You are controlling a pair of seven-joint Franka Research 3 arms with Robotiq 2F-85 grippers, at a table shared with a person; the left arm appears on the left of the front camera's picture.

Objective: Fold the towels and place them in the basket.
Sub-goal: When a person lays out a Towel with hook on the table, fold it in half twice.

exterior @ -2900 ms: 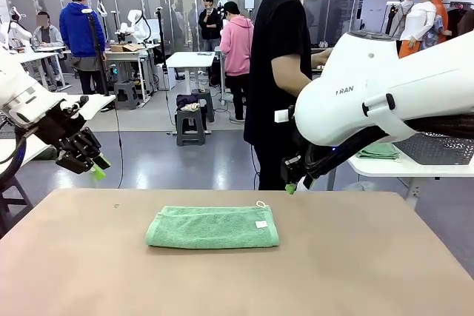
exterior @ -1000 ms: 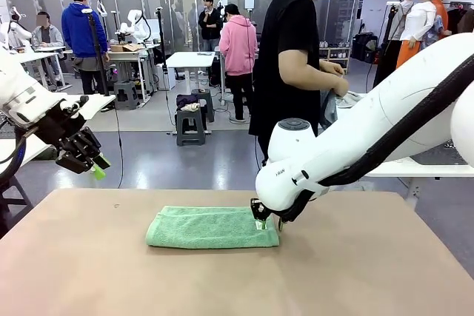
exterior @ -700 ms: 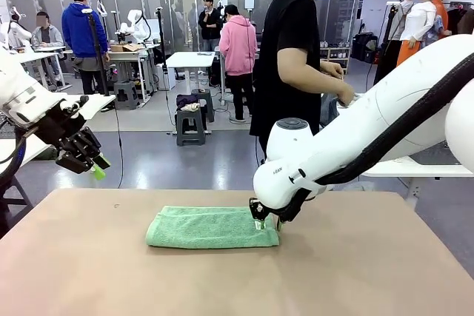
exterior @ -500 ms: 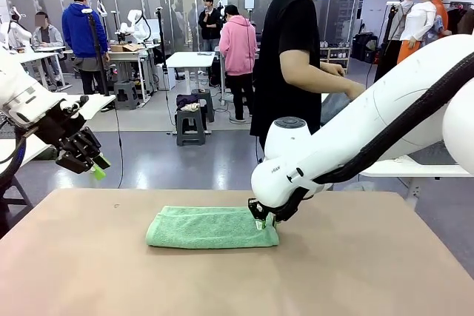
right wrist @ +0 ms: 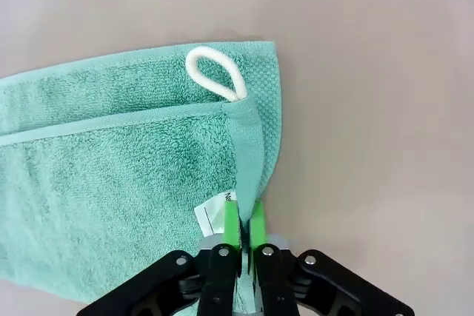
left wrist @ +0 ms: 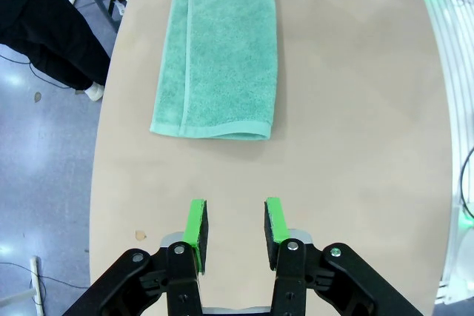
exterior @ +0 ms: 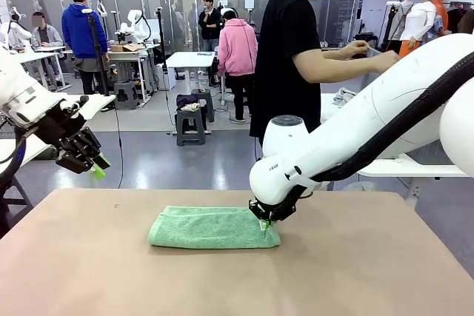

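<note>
Mint-green towel [exterior: 213,228] in the middle of the tabletop [exterior: 355,271], folded into a long flat strip, and that's our landmark for everything we call from here.

At the towel's right-hand short end we see the right end effector [exterior: 265,221] down at towel level. On its own wrist camera the two green pads are pressed together, with the towel's hem pinched between them. So that is a firm clamp on the short edge of the cloth. A small white label [right wrist: 215,216] sits on the towel just beside the pinch. A white loop [right wrist: 215,72] lies further along that same short edge, at the corner away from the pads. The rest of the towel lies flat on the tabletop.

Off the towel's left end, the left end effector [exterior: 92,166] hangs in the air, well apart from the cloth and higher than it. Its wrist camera looks straight down the towel's length, and its fingers [left wrist: 196,229] stand apart with nothing between them, just bare tabletop showing through the gap. The nearest part of the towel to it is the left short end, clear of both pads.

Beyond the towel's far side, a person [exterior: 285,57] in black stands past the tabletop, one arm stretched out sideways, away from the towel.
</note>
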